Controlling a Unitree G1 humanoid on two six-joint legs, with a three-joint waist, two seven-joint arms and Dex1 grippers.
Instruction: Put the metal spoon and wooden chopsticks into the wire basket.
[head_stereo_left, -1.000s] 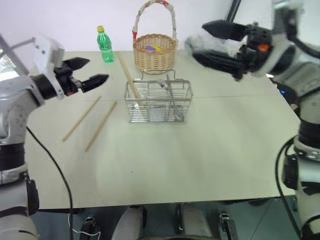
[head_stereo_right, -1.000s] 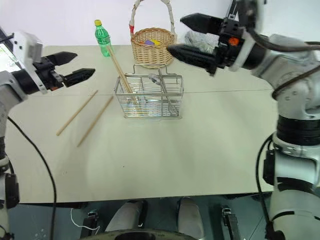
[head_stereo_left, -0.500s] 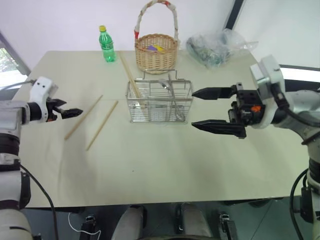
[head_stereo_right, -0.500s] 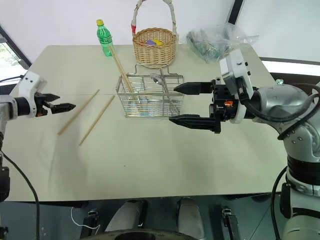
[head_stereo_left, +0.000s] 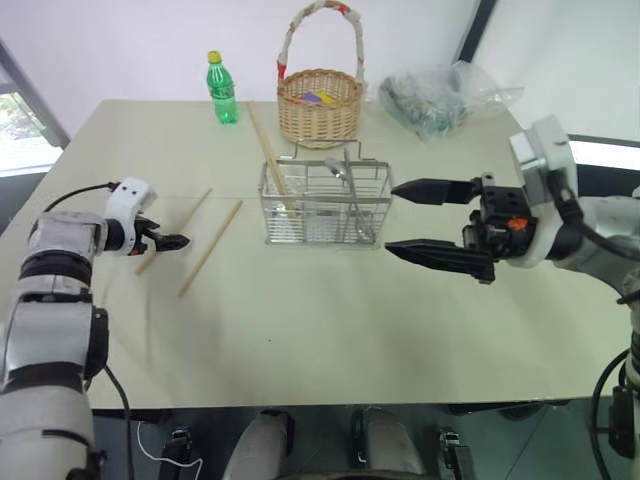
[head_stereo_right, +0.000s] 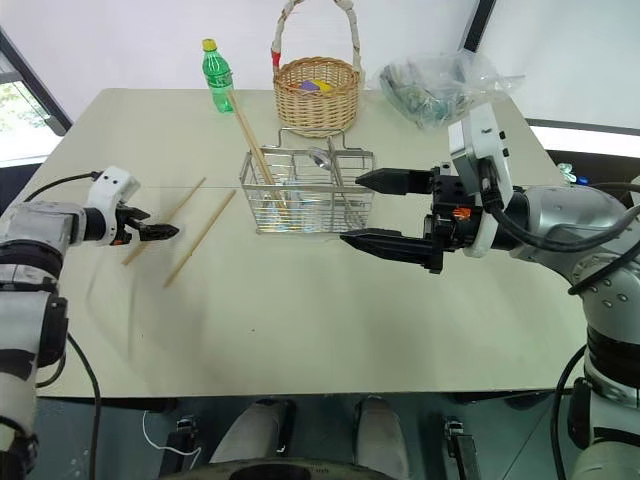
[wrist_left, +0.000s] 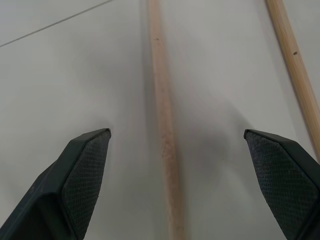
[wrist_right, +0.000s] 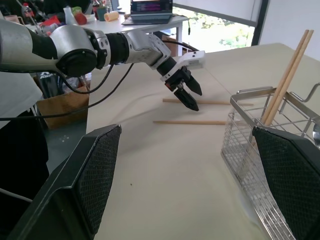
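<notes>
A wire basket (head_stereo_left: 325, 202) holding chopsticks and a spoon (head_stereo_left: 338, 169) stands mid-table. Two loose chopsticks (head_stereo_left: 210, 248) lie to its left, where the left gripper (head_stereo_left: 172, 241) hovers, while the right gripper (head_stereo_left: 412, 218) gapes wide beside the basket.

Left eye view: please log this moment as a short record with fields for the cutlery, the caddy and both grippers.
basket: silver wire-mesh caddy, mid-table
in basket: two tan wooden chopsticks leaning out of its left end; shiny metal spoon
on table: two loose wooden chopsticks lying left of the caddy
left gripper: open, low over the outer loose chopstick, holding nothing
right gripper: open, empty, to the right of the caddy
remaining: two loose chopsticks not yet in the caddy
</notes>
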